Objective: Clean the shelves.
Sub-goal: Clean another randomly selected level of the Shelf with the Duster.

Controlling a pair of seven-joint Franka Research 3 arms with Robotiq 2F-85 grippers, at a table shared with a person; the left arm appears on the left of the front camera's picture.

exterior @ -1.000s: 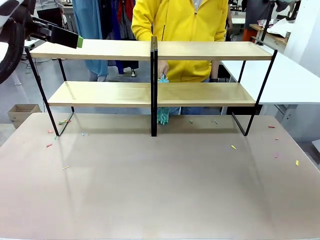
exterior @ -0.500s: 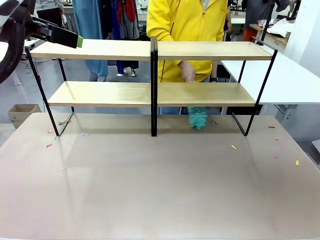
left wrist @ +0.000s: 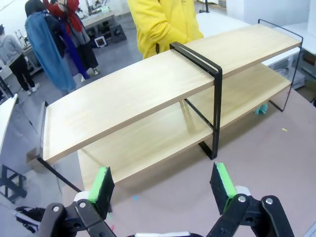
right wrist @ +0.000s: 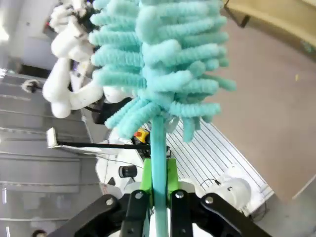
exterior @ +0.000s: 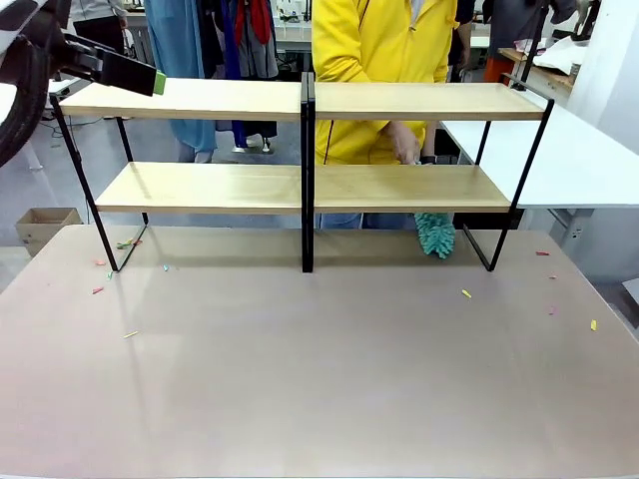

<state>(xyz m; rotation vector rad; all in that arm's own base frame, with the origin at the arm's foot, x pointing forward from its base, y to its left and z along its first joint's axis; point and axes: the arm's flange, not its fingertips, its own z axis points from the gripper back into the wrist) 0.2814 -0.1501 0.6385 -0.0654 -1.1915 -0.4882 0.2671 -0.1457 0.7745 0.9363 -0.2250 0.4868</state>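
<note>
Since my right gripper (right wrist: 157, 185) is clamped on the thin teal handle of a chenille duster (right wrist: 163, 59), I'd judge it light, soft-headed, with a slick stem: grip low, near the pads. The shelves (exterior: 300, 100) span the upper half of the front frame, stiff wood boards on a black frame. My left gripper (left wrist: 163, 182) is spread wide, empty, facing their near end.

The person's duster (exterior: 434, 236) is half hidden behind the lower board of the shelves (exterior: 300, 187). The tiny bits (exterior: 466, 293) on the table (exterior: 319, 379) are too small to tell.
</note>
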